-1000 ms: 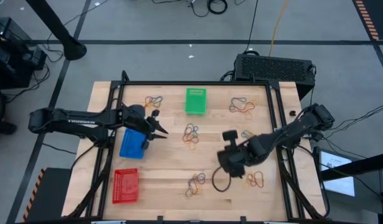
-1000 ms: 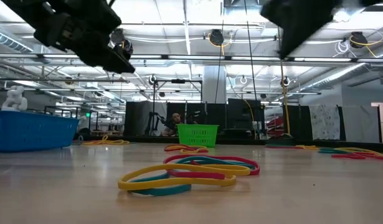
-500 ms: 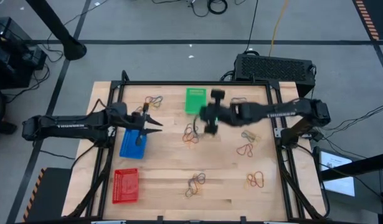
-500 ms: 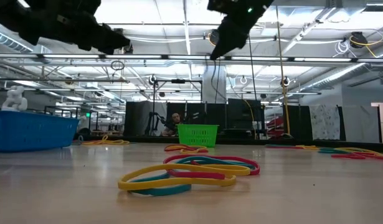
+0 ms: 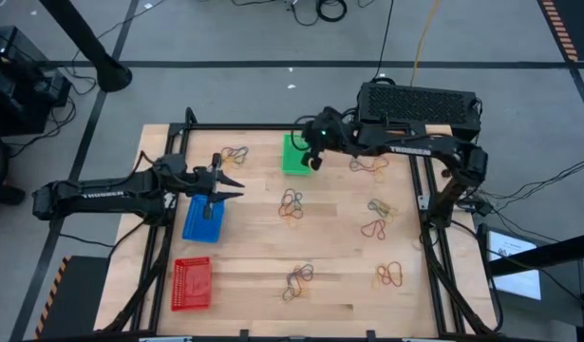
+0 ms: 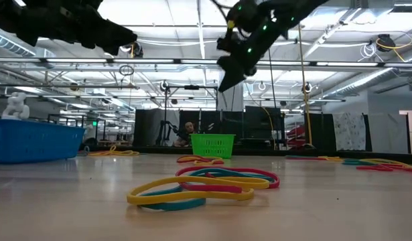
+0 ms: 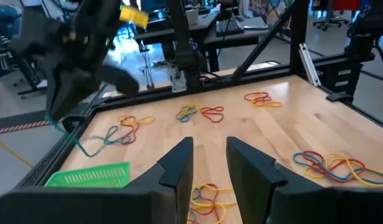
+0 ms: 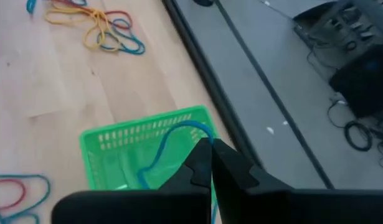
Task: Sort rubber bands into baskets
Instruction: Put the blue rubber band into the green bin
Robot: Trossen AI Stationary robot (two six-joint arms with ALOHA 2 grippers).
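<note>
My right gripper (image 5: 316,155) is over the green basket (image 5: 295,155) at the table's far edge, shut on a teal rubber band (image 8: 161,148). The band also shows in the left wrist view (image 7: 71,135), dangling above the green basket (image 7: 91,176). My left gripper (image 5: 236,187) is open and empty, in the air just right of the blue basket (image 5: 200,219). The red basket (image 5: 192,283) stands at the near left. Loose rubber bands lie in piles on the table, one in the middle (image 5: 292,202). My right gripper pinches the teal band's upper end (image 8: 200,129) between its two shut fingertips. The fingers slant downward over the green basket. The band hangs slack below them as a loop over the basket's inside (image 8: 126,165). I cannot tell whether its lower end touches the basket.
More band piles lie at the far left (image 5: 235,153), far right (image 5: 370,163), right (image 5: 377,218), near middle (image 5: 298,277) and near right (image 5: 393,275). A black box (image 5: 420,103) stands beyond the far right corner. A black frame (image 5: 420,190) rims the table.
My right gripper has carried the band from the table's near right, up and across to the far edge, and now hangs it over the green basket. My left gripper has risen a little beside the blue basket.
</note>
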